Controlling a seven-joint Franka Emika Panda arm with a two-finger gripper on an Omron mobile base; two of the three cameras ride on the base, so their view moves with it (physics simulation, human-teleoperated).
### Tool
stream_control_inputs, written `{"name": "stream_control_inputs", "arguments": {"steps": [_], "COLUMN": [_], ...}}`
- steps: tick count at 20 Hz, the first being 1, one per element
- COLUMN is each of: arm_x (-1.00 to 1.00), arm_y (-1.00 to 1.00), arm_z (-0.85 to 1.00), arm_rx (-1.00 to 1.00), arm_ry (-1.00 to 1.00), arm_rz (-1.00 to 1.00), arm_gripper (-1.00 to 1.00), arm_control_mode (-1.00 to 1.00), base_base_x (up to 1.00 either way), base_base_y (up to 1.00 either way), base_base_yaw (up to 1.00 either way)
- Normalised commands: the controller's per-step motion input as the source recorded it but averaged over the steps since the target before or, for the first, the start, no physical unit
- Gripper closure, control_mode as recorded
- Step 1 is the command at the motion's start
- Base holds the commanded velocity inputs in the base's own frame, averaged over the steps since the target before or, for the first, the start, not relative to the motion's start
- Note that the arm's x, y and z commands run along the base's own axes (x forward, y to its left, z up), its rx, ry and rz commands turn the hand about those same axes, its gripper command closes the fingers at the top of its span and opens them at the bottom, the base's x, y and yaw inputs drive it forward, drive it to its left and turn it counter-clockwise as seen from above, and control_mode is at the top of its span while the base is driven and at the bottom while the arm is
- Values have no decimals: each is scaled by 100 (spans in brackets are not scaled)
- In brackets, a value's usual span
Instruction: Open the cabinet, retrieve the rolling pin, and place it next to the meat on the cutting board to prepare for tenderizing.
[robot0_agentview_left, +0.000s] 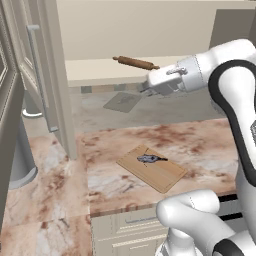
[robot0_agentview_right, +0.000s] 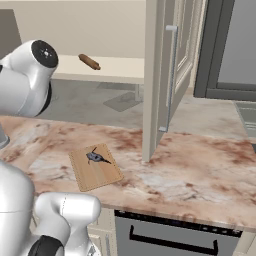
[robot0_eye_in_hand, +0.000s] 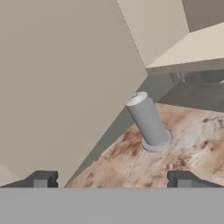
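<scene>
Two fingertips (robot0_eye_in_hand: 41, 179) of the gripper (robot0_eye_in_hand: 113, 180) wide apart, rolling pin (robot0_agentview_left: 136, 63) on the cabinet (robot0_agentview_left: 45, 85) shelf

A grey cylinder (robot0_eye_in_hand: 148, 122) stands upright on the marbled counter (robot0_agentview_left: 200, 140), with a board's reflection in the backsplash behind.

Board (robot0_agentview_left: 154, 168) lay on the table (robot0_agentview_left: 200, 140), near its front edge. Meat (robot0_agentview_left: 150, 159) lay on the board, toward its far end. Pin (robot0_agentview_left: 135, 62) lay on the cabinet (robot0_agentview_left: 37, 75) shelf (robot0_agentview_left: 100, 70), above and behind the board. Cabinet door (robot0_agentview_right: 167, 75) stood open over the table, right of the board. Board's reflection showed in the backsplash behind the table, below the shelf. Cylinder (robot0_eye_in_hand: 148, 122) stood upright on the table, left of the door. Hand (robot0_agentview_left: 145, 89) hung below the pin, apart from it.
</scene>
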Motion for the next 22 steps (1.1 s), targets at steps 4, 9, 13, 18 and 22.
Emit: {"name": "stream_control_inputs", "arguments": {"steps": [4,9,13,18,22], "arm_x": [12,23,33,55,60], "arm_y": [-55,-50,-49,-45,-37], "arm_z": [5,0,0,1,2], "arm_rx": [-9,-9,-8,-8,-9], "arm_ry": [-2,-4,-5,-4,-6], "arm_rz": [-15,-13,-10,-7,-3], "arm_gripper": [-100,-100,-100,-100,-100], "arm_control_mode": [-100,-100,-100,-100,-100], "base_base_x": [0,0,0,0,0], "base_base_y": [0,0,0,0,0], "base_base_yaw": [0,0,0,0,0]}}
